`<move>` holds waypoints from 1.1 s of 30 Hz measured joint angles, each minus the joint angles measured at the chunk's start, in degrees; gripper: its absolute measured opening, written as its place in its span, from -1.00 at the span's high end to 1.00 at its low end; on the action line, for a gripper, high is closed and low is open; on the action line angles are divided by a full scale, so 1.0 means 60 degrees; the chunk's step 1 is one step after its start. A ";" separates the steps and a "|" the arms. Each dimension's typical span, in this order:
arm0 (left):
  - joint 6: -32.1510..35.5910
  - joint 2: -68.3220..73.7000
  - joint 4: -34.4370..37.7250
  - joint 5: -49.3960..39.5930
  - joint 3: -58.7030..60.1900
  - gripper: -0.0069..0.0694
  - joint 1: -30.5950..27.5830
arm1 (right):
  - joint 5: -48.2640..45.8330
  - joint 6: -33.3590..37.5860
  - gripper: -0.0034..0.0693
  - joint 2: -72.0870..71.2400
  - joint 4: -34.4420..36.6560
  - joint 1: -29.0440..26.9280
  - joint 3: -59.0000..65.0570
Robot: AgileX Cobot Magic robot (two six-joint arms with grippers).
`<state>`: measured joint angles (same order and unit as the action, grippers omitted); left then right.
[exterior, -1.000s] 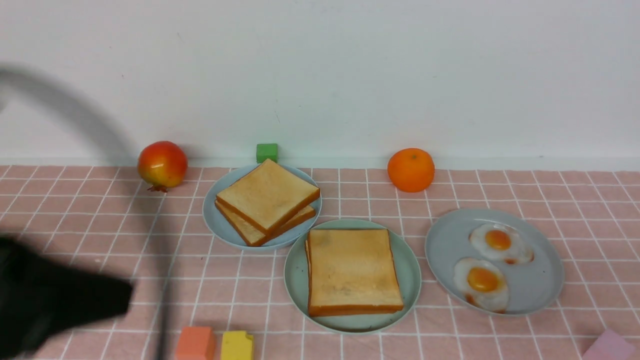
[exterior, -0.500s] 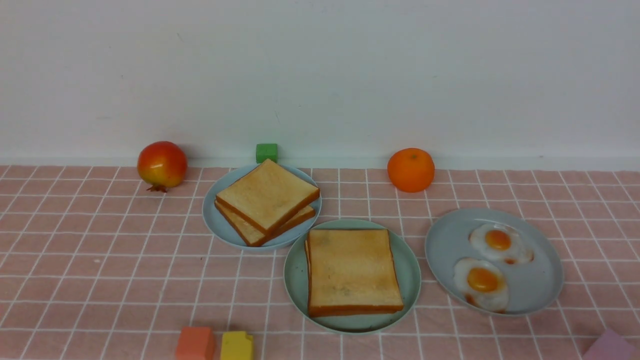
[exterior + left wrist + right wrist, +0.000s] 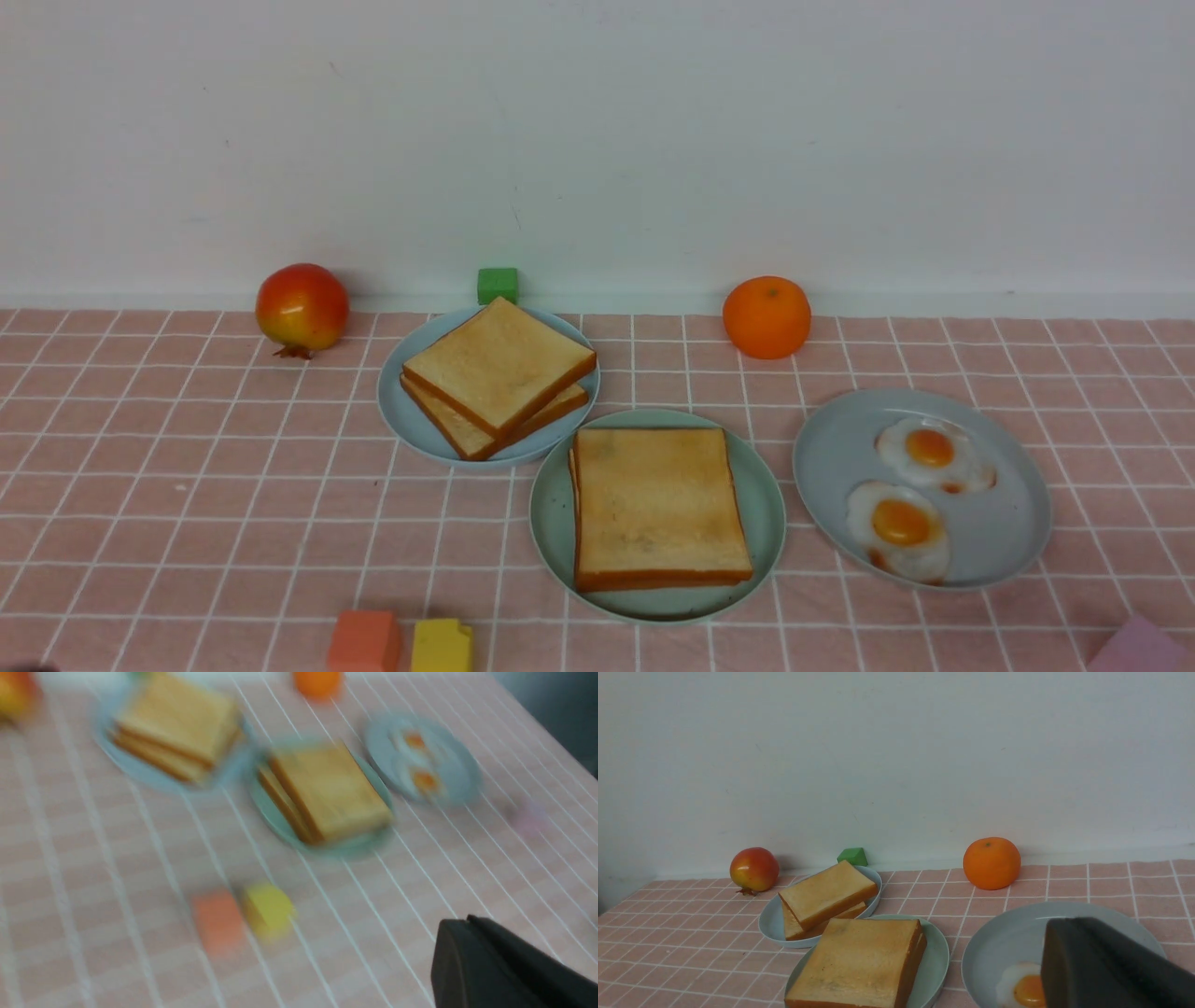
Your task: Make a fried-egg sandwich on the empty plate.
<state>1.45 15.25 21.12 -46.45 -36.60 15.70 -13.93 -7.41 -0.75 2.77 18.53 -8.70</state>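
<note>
Sandwich stacked on centre plate, both arms clear of scene

Pomegranate sits far left by the wall, off the work line, likely a distractor. Next right, grey-blue plate holds spare toast slices, two stacked and skewed, serving as the supply pile. Green cube sits just behind that plate against the wall. Orange block and yellow block lie close together at the near edge, out of the way.

Centre: the empty plate, mint-green, now carries the fried-egg sandwich. Two toast slices are aligned square, top one covering everything. No egg shows between them from any view, so cannot confirm the filling. Central position suits reach from either arm.

Right of it, orange by the wall. Egg plate holds two fried eggs, near each other, within the right arm's reach.

Front view shows neither gripper. Left gripper appears only as a dark blurred body in its wrist view, above bare cloth near the blocks; finger spacing unreadable, nothing visibly held. Right gripper is a dark mass in front of the egg plate in its wrist view; opening also unreadable.

Judgement: task looks near done or done, with the arms clear.
</note>
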 joint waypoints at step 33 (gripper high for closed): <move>-0.2675 -0.2633 -0.4509 0.4114 0.6226 0.72 -0.1527 | -0.0035 0.0000 0.74 0.0000 0.0000 0.0000 0.0000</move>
<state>-14.60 -0.55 -5.93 -21.76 0.76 6.54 -14.14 -7.41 -0.75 2.77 18.53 -8.70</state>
